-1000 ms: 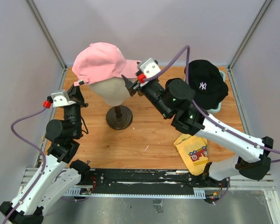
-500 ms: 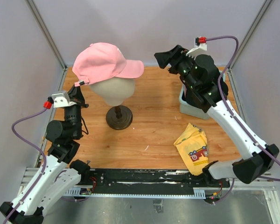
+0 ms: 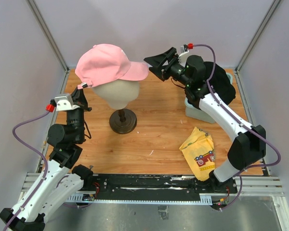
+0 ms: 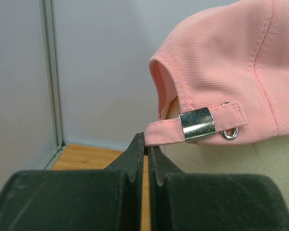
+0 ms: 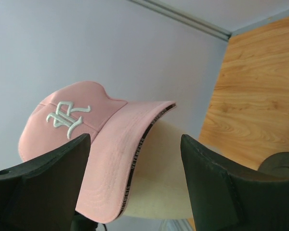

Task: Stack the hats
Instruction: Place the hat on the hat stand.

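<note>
We're over a wooden table (image 3: 159,130), boxed in by plain grey walls (image 3: 149,29) with metal frame rails (image 3: 48,33) running up the corners. Centre-left stands the cream mannequin head (image 3: 116,94) on its dark round stand (image 3: 123,121), and it's wearing the pink cap (image 3: 108,62), brim (image 3: 137,72) pointing right. Right of the head and nearer the arm bases, a yellow cloth (image 3: 200,151) with red print lies crumpled on the wood. Far right of the head, a black cap (image 3: 224,86) rests on a pale bin (image 3: 195,109), mostly hidden behind the right arm.

Now the arms. The left arm rises from its base and reaches up to the back-left of the head; the left gripper (image 4: 145,147) is clamped tight, tips right at the free end of the cap's back strap (image 4: 197,126). Whether fabric is pinched there, I can't tell. The right arm arcs high over the bin and leans in toward the head; the right gripper (image 3: 156,65) hangs just right of the brim, fingers (image 5: 48,178) spread wide, holding nothing, with the cap's white embroidered logo (image 5: 67,115) facing its camera.
</note>
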Tool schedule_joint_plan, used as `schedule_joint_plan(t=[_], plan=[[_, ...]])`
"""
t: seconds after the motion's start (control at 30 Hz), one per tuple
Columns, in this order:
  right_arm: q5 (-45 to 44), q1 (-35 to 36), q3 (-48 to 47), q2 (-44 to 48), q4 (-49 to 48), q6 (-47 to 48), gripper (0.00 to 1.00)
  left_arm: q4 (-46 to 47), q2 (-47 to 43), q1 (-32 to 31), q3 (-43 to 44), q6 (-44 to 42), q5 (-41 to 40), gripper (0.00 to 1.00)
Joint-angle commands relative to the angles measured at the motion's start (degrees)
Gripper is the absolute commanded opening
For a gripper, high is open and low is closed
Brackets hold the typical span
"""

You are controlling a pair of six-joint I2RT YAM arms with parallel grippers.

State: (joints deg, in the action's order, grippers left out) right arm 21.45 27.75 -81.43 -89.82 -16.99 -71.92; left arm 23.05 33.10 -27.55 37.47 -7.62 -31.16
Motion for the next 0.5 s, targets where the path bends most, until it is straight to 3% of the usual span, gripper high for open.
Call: schedule_joint_plan(t=[0.0, 0.3, 0.47], plan=[[5.8, -0.5, 0.5, -0.3, -8.5, -8.1, 0.74, 0.8, -0.1, 0.2, -0.4, -0.8, 0.4, 0.00], [10.3, -0.2, 2.2, -2.4, -16.3, -14.9, 0.47, 1.1, 0.7, 0.2, -0.9, -0.1, 0.7, 0.01], [11.1, -0.2, 2.8, -2.5, -19.3, -16.5, 0.27, 1.3, 0.9, 0.2, -1.1, 0.4, 0.8, 0.01]])
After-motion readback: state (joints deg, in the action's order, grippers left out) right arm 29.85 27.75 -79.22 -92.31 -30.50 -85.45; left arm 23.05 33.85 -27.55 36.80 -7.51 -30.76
